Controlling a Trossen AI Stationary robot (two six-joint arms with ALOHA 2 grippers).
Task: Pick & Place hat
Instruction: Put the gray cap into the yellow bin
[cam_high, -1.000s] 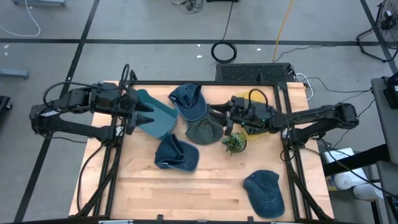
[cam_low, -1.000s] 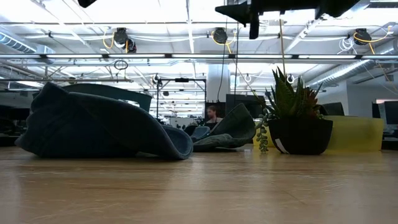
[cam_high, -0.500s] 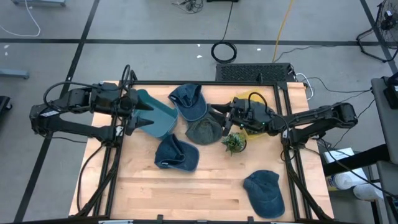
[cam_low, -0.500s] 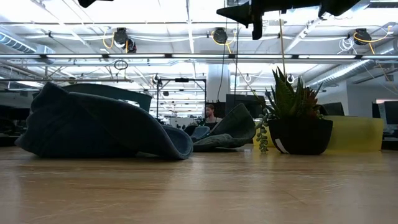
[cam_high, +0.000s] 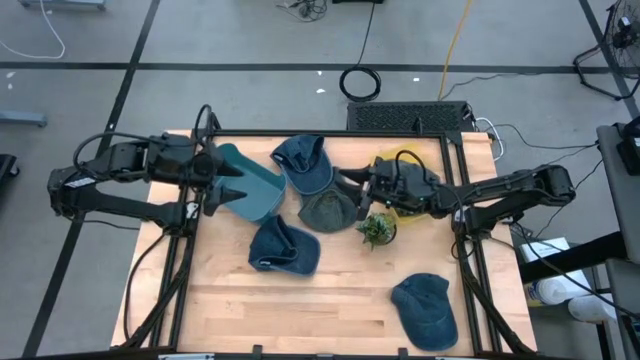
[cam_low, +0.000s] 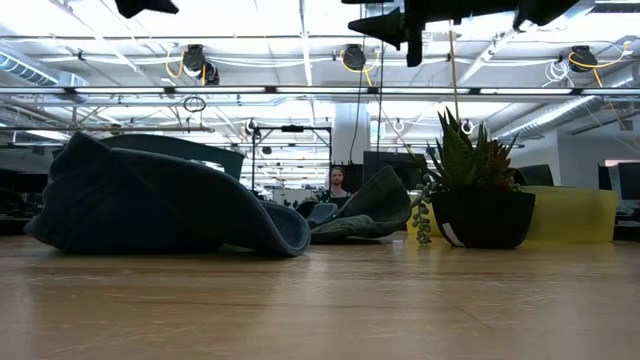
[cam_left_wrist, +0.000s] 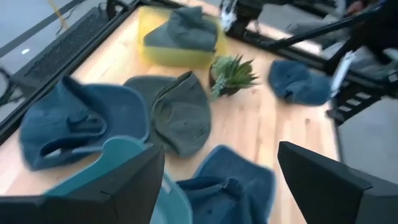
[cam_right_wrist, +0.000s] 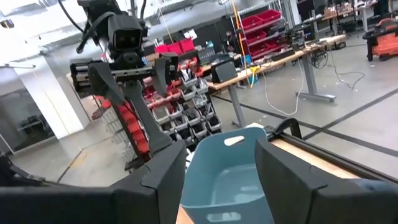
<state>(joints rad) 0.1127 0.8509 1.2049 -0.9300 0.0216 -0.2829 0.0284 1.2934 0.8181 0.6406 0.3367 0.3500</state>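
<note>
The left gripper (cam_high: 232, 187) hangs over the teal bin (cam_high: 250, 186) at the table's left rear, its fingers (cam_left_wrist: 124, 186) spread wide with nothing between them. The bin is a smooth plastic tub with rounded corners; nothing lies inside it.

Just right of the bin lies a blue denim cap (cam_high: 303, 162), soft and crumpled, its adjusting strap showing. In front of it rests an olive-green cap (cam_high: 327, 210) of dull cloth, lying flat. Nearer the table's front edge a second blue cap (cam_high: 284, 246) is folded over on itself on the pale wooden table (cam_high: 330, 305).

The right gripper (cam_high: 350, 187) hovers above the olive-green cap, its fingers (cam_right_wrist: 163, 177) parted and empty, touching nothing. Beside it stands a small spiky succulent (cam_high: 377, 229) in a dark round pot. Behind the plant sits a yellow translucent bin (cam_left_wrist: 180, 43) holding a grey-green cap (cam_left_wrist: 181, 31).

At the table's front right lies a third blue cap (cam_high: 426, 308), well apart from the others.
</note>
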